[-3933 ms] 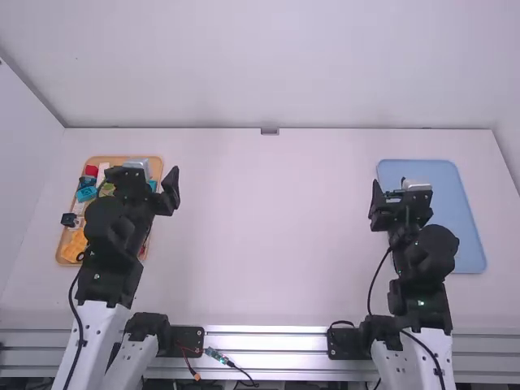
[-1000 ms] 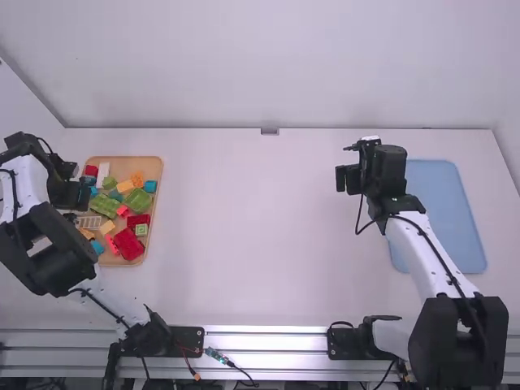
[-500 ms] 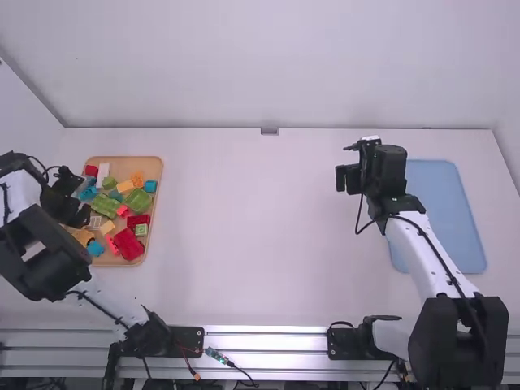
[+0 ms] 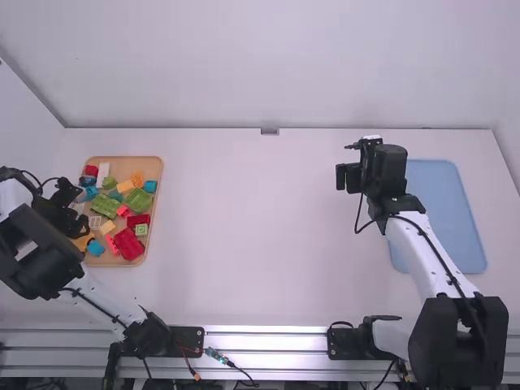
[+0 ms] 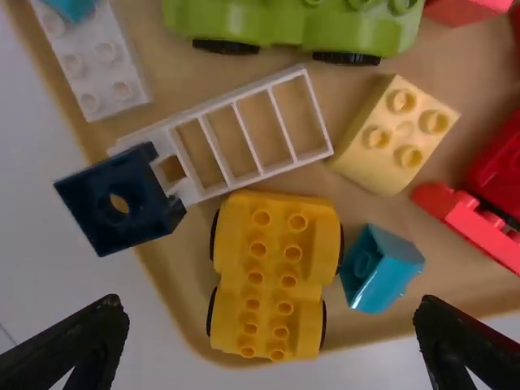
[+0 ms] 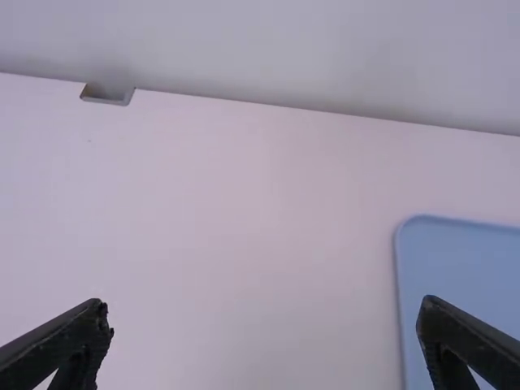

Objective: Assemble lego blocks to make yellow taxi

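Observation:
My left gripper [image 4: 80, 213] hangs over the left edge of the wooden tray, its two fingers spread. A yellow wheeled base [image 4: 84, 242] lies partly under it. In the left wrist view the yellow wheeled base [image 5: 275, 276], studs up, lies in the tray between the wide-apart fingers of the left gripper [image 5: 268, 321], touched by neither. Beside it are a teal sloped block [image 5: 379, 268] and a pale yellow block [image 5: 394, 134]. Over the table, left of the blue tray, my right gripper [image 4: 348, 178] is held open; in its wrist view nothing is between the fingers of the right gripper [image 6: 264, 321].
The wooden tray [image 4: 154, 231] also holds a green wheeled base [image 5: 292, 24], a white ladder-like piece [image 5: 252, 134], a dark blue piece [image 5: 118, 201] overhanging its edge, and several red blocks. A blue tray [image 4: 447, 211] lies at the right.
My left gripper has come down and left over the wooden tray to its left edge, swinging its fingers round and spreading them. The right arm moved left and down earlier, then stayed still.

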### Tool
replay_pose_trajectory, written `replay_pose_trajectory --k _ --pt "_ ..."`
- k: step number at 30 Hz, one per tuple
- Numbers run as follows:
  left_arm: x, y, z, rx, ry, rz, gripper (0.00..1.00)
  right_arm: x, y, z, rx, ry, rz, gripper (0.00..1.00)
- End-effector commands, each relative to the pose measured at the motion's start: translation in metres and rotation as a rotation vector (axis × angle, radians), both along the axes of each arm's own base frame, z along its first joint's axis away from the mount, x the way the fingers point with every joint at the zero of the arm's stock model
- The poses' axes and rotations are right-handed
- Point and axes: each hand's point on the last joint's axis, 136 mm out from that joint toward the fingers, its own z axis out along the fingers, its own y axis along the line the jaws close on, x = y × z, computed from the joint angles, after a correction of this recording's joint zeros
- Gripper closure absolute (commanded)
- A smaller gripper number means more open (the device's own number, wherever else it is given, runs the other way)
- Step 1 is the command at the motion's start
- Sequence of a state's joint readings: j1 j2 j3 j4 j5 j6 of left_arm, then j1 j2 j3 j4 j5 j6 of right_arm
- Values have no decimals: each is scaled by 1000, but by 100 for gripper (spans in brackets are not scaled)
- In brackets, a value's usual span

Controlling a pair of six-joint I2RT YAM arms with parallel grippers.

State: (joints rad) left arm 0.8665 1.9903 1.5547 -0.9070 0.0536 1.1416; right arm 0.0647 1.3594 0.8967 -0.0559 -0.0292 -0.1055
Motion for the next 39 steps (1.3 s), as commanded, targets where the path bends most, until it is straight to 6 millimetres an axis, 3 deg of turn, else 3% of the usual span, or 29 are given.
replay_pose_trajectory --k 1,9,15,17,32,34,39 --pt "-13 2 -19 5 94 -6 5 5 1 11 5 -24 -2 1" --pt "-9 4 -40 -18 108 -8 7 4 1 10 5 -16 -1 1" --pt "-6 4 -43 -18 97 -10 16 4 1 9 4 -13 -1 1" --pt "-5 6 -43 -13 91 -10 23 4 1 9 4 -13 -1 1" --pt "-1 1 -44 -49 58 -10 22 2 1 6 3 -1 -1 1" --pt "-2 0 -48 -48 59 -11 15 2 1 6 3 -1 -1 1" --pt "-2 0 -59 -33 53 -17 15 2 1 6 3 -2 -1 1"
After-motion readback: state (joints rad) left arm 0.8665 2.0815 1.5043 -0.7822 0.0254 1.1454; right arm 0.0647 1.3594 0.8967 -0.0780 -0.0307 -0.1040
